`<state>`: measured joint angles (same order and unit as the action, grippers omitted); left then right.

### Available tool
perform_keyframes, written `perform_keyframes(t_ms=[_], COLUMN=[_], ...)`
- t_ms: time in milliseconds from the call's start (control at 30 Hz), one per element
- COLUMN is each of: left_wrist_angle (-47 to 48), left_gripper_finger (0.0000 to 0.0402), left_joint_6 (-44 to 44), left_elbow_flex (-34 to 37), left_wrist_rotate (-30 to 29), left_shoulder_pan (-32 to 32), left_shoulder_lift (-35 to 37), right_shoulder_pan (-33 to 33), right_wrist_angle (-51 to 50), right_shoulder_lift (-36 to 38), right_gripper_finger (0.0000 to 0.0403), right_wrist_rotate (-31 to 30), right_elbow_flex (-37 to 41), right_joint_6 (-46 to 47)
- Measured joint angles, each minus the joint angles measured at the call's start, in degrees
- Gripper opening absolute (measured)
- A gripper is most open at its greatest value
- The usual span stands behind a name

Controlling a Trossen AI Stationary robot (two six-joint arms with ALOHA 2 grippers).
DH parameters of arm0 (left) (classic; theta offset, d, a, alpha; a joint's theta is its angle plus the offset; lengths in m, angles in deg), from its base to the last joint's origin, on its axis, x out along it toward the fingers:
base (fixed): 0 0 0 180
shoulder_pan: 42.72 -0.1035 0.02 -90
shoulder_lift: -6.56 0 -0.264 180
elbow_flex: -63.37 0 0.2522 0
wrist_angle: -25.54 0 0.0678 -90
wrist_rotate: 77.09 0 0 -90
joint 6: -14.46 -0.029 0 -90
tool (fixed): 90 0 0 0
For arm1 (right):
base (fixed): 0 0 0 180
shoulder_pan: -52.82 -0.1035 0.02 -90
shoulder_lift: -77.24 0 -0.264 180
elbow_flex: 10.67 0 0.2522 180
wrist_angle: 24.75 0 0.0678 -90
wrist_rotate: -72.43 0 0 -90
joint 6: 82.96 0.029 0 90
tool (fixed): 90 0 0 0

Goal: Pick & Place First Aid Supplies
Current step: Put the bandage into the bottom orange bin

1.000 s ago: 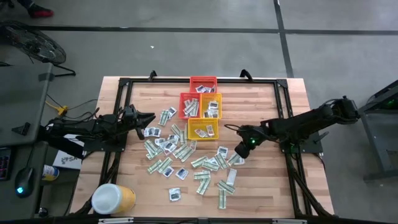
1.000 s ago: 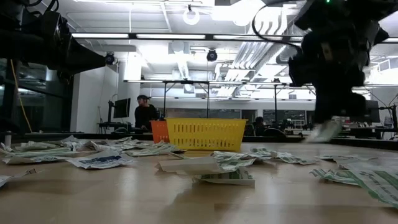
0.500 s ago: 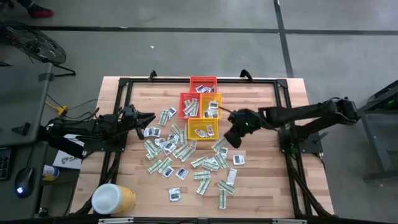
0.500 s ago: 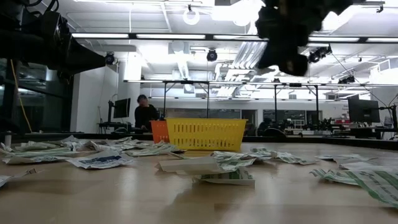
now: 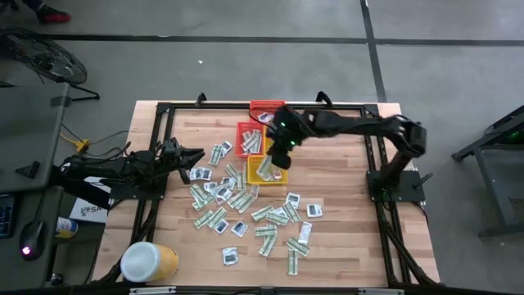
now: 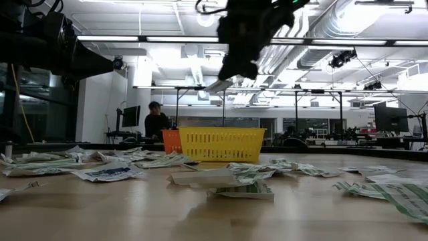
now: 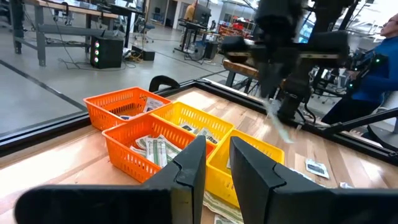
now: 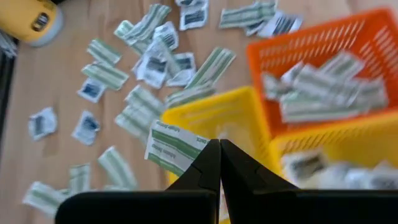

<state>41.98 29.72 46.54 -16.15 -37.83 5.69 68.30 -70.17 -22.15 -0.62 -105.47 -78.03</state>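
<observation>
We've got the right claw (image 5: 277,156) up over the baskets, clenched on a green-and-white strip packet (image 8: 175,148); in the right wrist view the packet sticks out sideways from the fingertips, pinched by one end only. In the low view it hangs well above the yellow basket (image 6: 221,144), so we read this as carry-over w/ drop not yet made. Height prob. there to clear the basket walls before release.

The orange basket (image 8: 323,81) beside it already holds several strips, and the yellow one shows a few packets in the high view, so sorting by type seems the logic, tho we can't tell which basket this strip is meant for.

Left claw (image 7: 215,163) waits raised at the counter's (image 5: 352,254) left side, fingers slightly apart, holding nothing, pointed toward the baskets.

Most supplies, the loose packets (image 5: 246,209), lie scattered across the counter mid-area, near the baskets. Lots left; task is early-to-mid by our estimate.

Risk: edge pinch could let the strip swing or flutter off-target on release.
</observation>
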Motion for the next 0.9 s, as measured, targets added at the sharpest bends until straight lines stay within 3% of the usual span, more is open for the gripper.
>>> perform_keyframes(t_ms=[333,900], left_wrist_angle=[0.00,0.00], left_gripper_finger=[0.0073,0.0073], left_joint_6=[0.00,-0.01], left_elbow_flex=[0.00,-0.01], left_wrist_rotate=[-0.01,0.00], left_shoulder_pan=[0.00,0.01], left_shoulder_lift=[0.00,-0.01], right_shoulder_pan=[5.59,9.96], right_wrist_angle=[-2.35,3.74], right_shoulder_lift=[-12.16,-21.41], right_gripper_finger=[0.0000,0.0000], right_wrist_rotate=[0.13,0.35], right_elbow_flex=[-14.92,-16.72], right_joint_6=[-11.11,-24.04])
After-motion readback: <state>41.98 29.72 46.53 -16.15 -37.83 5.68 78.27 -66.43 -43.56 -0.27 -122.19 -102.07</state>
